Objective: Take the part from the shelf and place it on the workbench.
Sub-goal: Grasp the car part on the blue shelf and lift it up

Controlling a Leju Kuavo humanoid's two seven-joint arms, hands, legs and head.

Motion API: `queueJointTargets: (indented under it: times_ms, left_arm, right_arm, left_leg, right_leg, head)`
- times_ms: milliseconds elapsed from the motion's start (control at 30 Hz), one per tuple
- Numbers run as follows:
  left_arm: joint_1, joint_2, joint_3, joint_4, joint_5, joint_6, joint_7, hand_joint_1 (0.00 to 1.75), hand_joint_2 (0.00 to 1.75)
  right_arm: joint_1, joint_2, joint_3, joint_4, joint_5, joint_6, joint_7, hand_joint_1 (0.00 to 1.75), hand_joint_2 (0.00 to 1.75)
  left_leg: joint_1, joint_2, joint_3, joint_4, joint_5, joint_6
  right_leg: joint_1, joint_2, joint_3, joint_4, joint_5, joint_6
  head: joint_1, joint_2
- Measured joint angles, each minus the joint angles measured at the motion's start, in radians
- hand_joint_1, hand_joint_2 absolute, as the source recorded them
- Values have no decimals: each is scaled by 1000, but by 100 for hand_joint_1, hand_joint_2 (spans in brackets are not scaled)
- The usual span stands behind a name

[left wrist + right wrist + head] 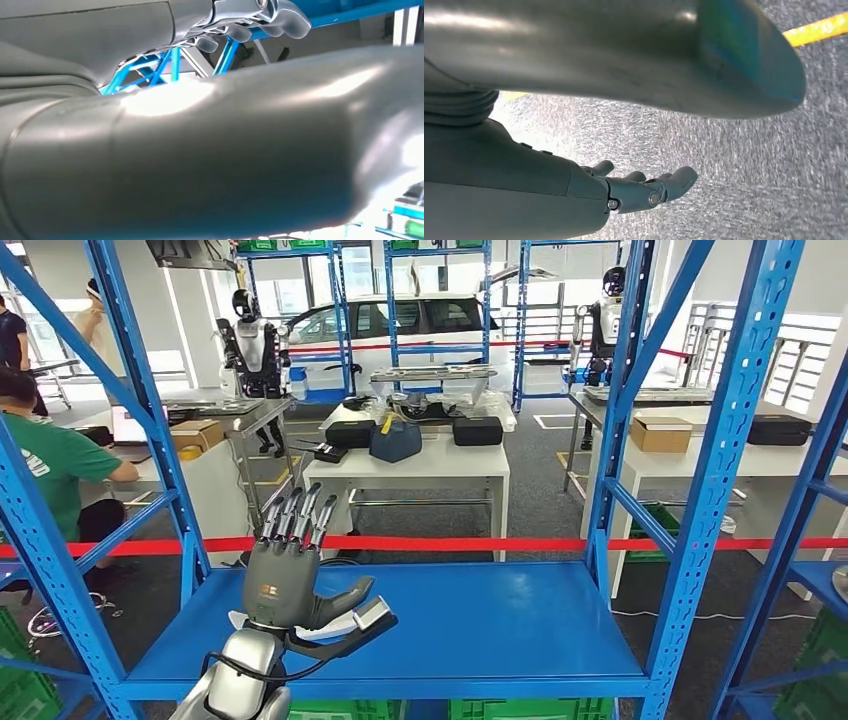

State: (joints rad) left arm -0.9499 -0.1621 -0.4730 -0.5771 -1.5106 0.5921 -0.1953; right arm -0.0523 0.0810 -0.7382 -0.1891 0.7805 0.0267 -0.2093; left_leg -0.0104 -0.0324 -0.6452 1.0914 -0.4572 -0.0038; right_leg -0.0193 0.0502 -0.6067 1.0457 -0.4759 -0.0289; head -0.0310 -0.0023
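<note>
Head view: left hand [290, 575] over blue shelf [500, 625], fingers spread upward, thumb holding nothing, white part [345, 625] on shelf behind hand. Left wrist view: thumb [225, 150], fingertips [280, 20]. Right wrist view: right hand [644, 190] loosely apart, holding nothing, above grey floor [749, 165].

The head view looks forward and down from high on the robot, through the blue steel shelf frame [700, 490] onto its flat blue shelf board [480, 625], with the left hand [290, 585] near the lower edge, fingers pointing away.

The left wrist view sits very close behind that hand; its thick grey thumb [200, 150] looms large, and past the fingertips [285, 20] blue frame bars [165, 67] appear, shared with the head view.

The right wrist view faces down onto speckled grey floor [724, 165] beyond the right hand [644, 192].
</note>
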Motion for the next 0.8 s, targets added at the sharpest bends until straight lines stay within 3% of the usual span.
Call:
queueJointTargets:
  times_ms: [67,133,200,267,333,367,400,467,533,600,700,733,800]
  left_arm:
    - [-2,-1,0,0,0,0,0,0,0]
    - [-3,-3,0,-1,0,0,0,0,0]
    - [-5,-7,0,-2,0,0,0,0,0]
    - [-8,-10,0,-2,0,0,0,0,0]
    - [-7,-11,0,0,0,-1,0,0,0]
    - [-5,-11,0,1,0,-1,0,0,0]
    - [-4,-12,0,1,0,-2,0,0,0]
    - [-3,-13,0,1,0,-2,0,0,0]
    - [-4,-14,0,0,0,-2,0,0,0]
    - [-4,-15,0,0,0,-3,0,0,0]
    - [-5,-16,0,-1,0,-3,0,0,0]
    - [-6,-16,0,-1,0,-3,0,0,0]
    - [-7,-15,0,0,0,-3,0,0,0]
  right_arm:
    - [0,2,0,0,0,0,0,0,0]
    - [2,4,0,0,0,1,0,0,0]
    - [3,5,0,0,0,2,0,0,0]
    - [0,4,0,0,0,2,0,0,0]
    - [-1,3,0,0,0,2,0,0,0]
    - [0,2,0,0,0,2,1,0,0]
    - [2,2,0,0,0,2,1,0,0]
    - [2,0,0,0,0,2,1,0,0]
    - [1,0,0,0,0,2,0,0,0]
    - [1,1,0,1,0,2,0,0,0]
    - [2,2,0,1,0,2,0,0,0]
    - [2,2,0,1,0,2,0,0,0]
    - [0,2,0,1,0,2,0,0,0]
  left_leg:
    - [-4,-18,33,-63,12,11]
    - [-7,-11,43,-78,11,17]
    - [-3,3,57,-99,17,23]
    - [1,20,67,-111,18,28]
    - [1,35,68,-108,12,32]
    - [1,42,69,-104,8,32]
    - [2,48,69,-99,3,30]
    - [5,62,71,-83,-13,23]
    - [2,73,69,-64,-30,11]
    - [-4,81,69,-56,-40,2]
    - [-4,86,73,-49,-55,-8]
    - [-2,76,64,-25,-72,-14]
    - [3,48,11,91,-129,-26]
  right_leg:
    - [-5,11,0,-3,0,10]
    - [-9,21,0,-11,2,23]
    - [-6,4,-6,1,-9,33]
    - [-3,-27,-52,91,-54,39]
    - [-2,-38,-124,223,-103,45]
    - [-2,-40,-147,258,-106,47]
    - [-3,-42,-152,257,-91,49]
    - [-5,-58,-102,140,-22,53]
    - [-3,-82,-50,35,15,47]
    - [0,-87,-42,20,11,33]
    - [-4,-67,-37,16,9,15]
    - [-6,-61,-33,14,9,10]
    - [-9,-49,-27,11,7,4]
  head:
    - [0,0]
    - [0,0]
    - [0,0]
    - [0,0]
    - [1,0]
    - [1,0]
    - [1,0]
    - [1,0]
    - [1,0]
    - [1,0]
    - [0,0]
    - [0,0]
    - [-1,0]
